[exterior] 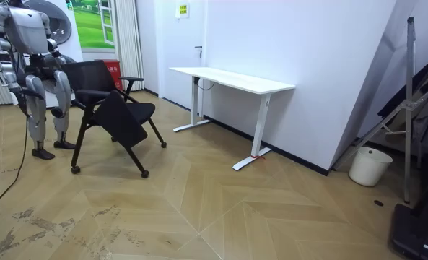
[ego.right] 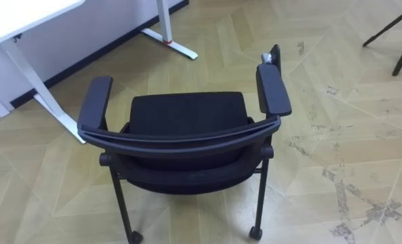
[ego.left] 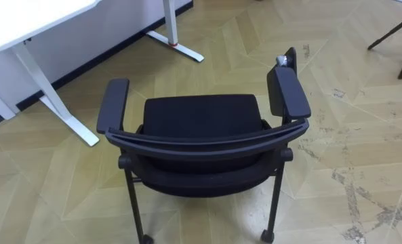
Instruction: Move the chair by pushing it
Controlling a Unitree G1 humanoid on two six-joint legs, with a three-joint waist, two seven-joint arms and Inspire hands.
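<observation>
A black chair (ego.left: 201, 122) with two armrests and small castors stands right in front of me on the wood floor; I look down over its curved backrest (ego.left: 207, 141) onto the seat. In the room view the chair (exterior: 116, 108) stands at the left, and I stand upright just behind it. My right hand (exterior: 35, 110) hangs low at my near side and my left hand (exterior: 60, 108) hangs close behind the chair's back. Both are too small there to read.
A white standing desk (ego.left: 24, 20) with a floor foot (ego.left: 180, 47) stands ahead to the left, against the wall. Dark stand legs (ego.left: 397, 34) show at the upper right. Across the room are a white bucket (exterior: 363, 166) and folded stands (exterior: 408, 94).
</observation>
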